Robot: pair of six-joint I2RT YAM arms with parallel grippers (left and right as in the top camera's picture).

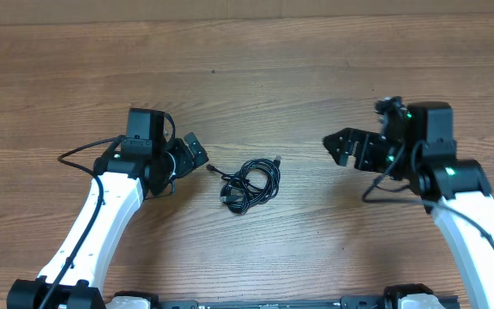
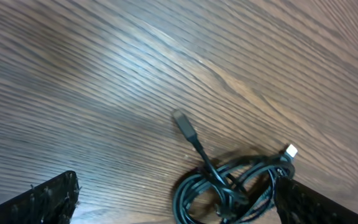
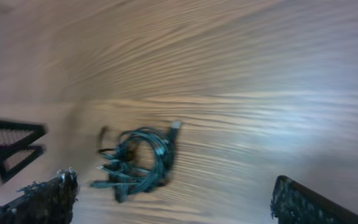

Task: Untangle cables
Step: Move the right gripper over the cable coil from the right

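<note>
The cables (image 1: 251, 184) lie as a small knotted black bundle on the wooden table (image 1: 247, 69), between the two arms. My left gripper (image 1: 197, 154) stands open just left of the bundle, not touching it. In the left wrist view the coil (image 2: 229, 186) sits low between the wide-apart fingers (image 2: 45, 200), near the right one, with one plug end (image 2: 184, 122) sticking out to the upper left. My right gripper (image 1: 337, 148) is open, well to the right of the bundle. In the blurred right wrist view the cables (image 3: 142, 162) lie ahead, towards the left finger.
A thicker black arm cable (image 1: 80, 156) loops out left of the left arm. The left gripper (image 3: 5, 149) shows at the left edge of the right wrist view. Bare wood (image 1: 247, 257) lies around the bundle.
</note>
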